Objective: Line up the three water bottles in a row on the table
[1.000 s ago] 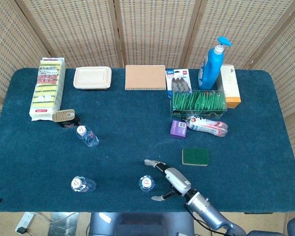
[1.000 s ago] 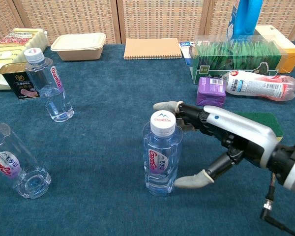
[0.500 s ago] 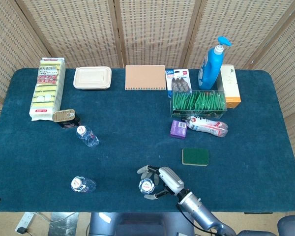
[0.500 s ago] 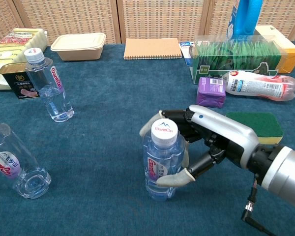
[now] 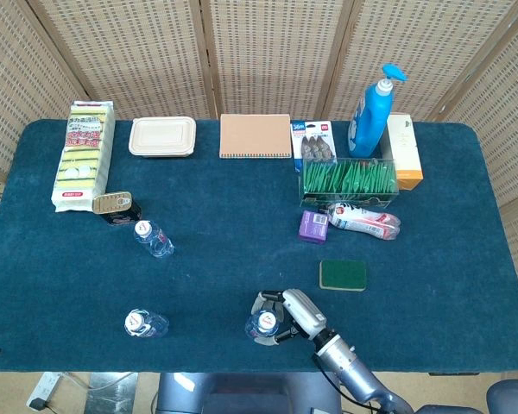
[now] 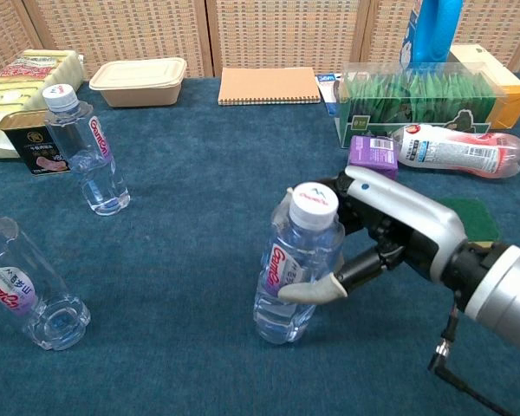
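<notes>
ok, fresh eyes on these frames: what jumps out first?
The right hand at the table's near edge, gripping a water bottle that leans to the side. Two more water bottles stand apart to the left, one near the front edge and one further back beside a tin can. Along the back, the tall blue pump bottle stands out from the clutter.

Behind the table [image 5: 432, 259] stands a folding screen [image 5: 268, 52] of woven tan panels set in wooden frames, running right across the back edge and angling forward past both far corners. The table itself wears a deep blue carpet-like cover, corners rounded. Light is even and soft, no hard shadows. Below the near left corner, a white power strip [image 5: 41, 390] lies on a pale floor.
</notes>
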### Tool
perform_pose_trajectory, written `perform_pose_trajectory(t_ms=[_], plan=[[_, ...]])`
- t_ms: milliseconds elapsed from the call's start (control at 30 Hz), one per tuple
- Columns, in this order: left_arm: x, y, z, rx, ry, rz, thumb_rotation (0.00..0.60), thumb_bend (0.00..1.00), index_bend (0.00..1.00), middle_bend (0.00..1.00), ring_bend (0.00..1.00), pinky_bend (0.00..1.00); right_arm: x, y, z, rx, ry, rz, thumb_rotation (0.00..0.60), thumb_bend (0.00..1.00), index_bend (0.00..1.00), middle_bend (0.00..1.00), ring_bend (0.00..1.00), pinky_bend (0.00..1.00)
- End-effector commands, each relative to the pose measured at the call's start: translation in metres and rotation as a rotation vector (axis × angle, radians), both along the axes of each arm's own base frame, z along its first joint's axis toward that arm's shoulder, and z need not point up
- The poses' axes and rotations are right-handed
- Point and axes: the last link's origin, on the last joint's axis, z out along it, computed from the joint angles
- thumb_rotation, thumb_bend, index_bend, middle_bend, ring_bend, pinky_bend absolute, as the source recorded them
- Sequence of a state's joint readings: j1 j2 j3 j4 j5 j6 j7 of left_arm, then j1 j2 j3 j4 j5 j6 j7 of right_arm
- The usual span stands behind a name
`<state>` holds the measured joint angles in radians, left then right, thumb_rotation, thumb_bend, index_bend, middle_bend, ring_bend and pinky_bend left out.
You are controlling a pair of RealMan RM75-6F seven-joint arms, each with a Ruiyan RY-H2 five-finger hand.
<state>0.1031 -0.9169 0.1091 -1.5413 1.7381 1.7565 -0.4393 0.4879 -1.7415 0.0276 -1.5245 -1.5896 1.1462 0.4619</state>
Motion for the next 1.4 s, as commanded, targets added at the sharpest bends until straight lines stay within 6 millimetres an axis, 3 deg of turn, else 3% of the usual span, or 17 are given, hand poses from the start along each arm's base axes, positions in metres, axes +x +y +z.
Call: perform_pose_trajectory(t_ms=[33, 267, 533, 800, 1167, 1400], plan=[[0.000, 0.000, 0.000, -0.003, -0.001, -0.002, 0.600, 0.08, 0.00, 0.00, 0.00, 0.01, 0.010, -0.017, 0.016, -0.091, 0.005, 0.026, 0.600, 0.25, 0.52, 0.63, 0.58, 0.66], [0.000, 0.000, 0.000, -0.005, -0.004, -0.003, 0.600, 0.08, 0.00, 0.00, 0.00, 0.01, 0.018, -0.068, 0.045, -0.218, 0.054, -0.020, 0.600, 0.25, 0.52, 0.63, 0.57, 0.66], [-0.001, 0.000, 0.001, -0.003, -0.010, 0.000, 0.600, 0.08, 0.00, 0.00, 0.00, 0.01, 0.002, -0.099, 0.052, -0.266, 0.150, -0.096, 0.600, 0.25, 0.52, 0.63, 0.57, 0.66], [-0.001, 0.001, 0.000, -0.011, -0.008, 0.001, 0.600, 0.08, 0.00, 0.00, 0.00, 0.01, -0.021, -0.099, 0.056, -0.253, 0.201, -0.120, 0.600, 0.25, 0.52, 0.63, 0.57, 0.66], [0.001, 0.000, -0.003, -0.023, 0.002, -0.003, 0.600, 0.08, 0.00, 0.00, 0.00, 0.01, -0.038, -0.091, 0.066, -0.219, 0.232, -0.123, 0.600, 0.25, 0.52, 0.62, 0.56, 0.66], [0.002, 0.000, -0.004, -0.029, 0.005, -0.004, 0.600, 0.08, 0.00, 0.00, 0.00, 0.01, -0.050, -0.091, 0.060, -0.184, 0.229, -0.156, 0.600, 0.21, 0.35, 0.49, 0.43, 0.66]])
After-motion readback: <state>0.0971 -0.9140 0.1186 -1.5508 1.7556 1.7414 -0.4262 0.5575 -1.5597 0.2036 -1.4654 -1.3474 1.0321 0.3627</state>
